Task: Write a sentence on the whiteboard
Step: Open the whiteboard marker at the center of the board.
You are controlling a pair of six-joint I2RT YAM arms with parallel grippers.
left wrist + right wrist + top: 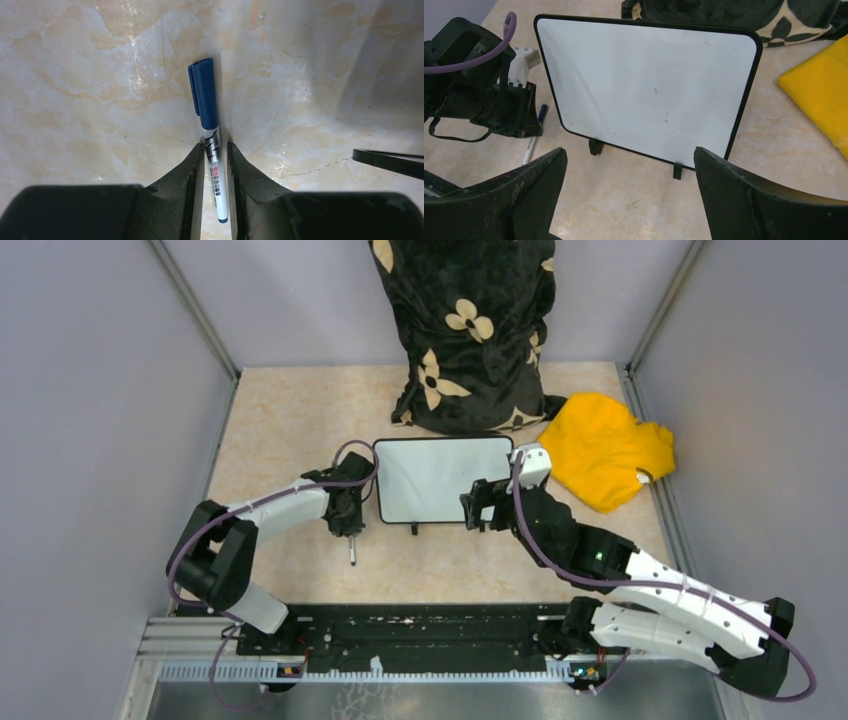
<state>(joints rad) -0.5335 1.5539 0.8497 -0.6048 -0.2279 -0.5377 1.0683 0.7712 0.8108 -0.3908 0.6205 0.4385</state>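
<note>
Two grippers are mine, and the coming move turns on the left one. My left gripper (345,518) points down at the table (290,410) over a whiteboard marker (214,150) that lies flat there. The marker's long axis runs straight through the slot between my fingers (187,175). Its blue cap points away from my bases and its white barrel end points back toward them. The fingers sit close on either side of the barrel, but a sliver of table shows along one side, so I cannot tell whether they are clamped on it. The whiteboard (445,478) stands upright on its small black feet just to the right of this gripper, between my two arms. Its face is blank, with no sentence on it yet. My right gripper (478,508) hangs spread wide and empty, near the board's lower right corner. The left wrist view alone shows how the marker lines up with the fingers. The right wrist view shows the board's bare face and feet, with the marker poking out under my left gripper. The top view adds a yellow cloth (605,448) and a black flowered cushion (465,330) behind the board.
</note>
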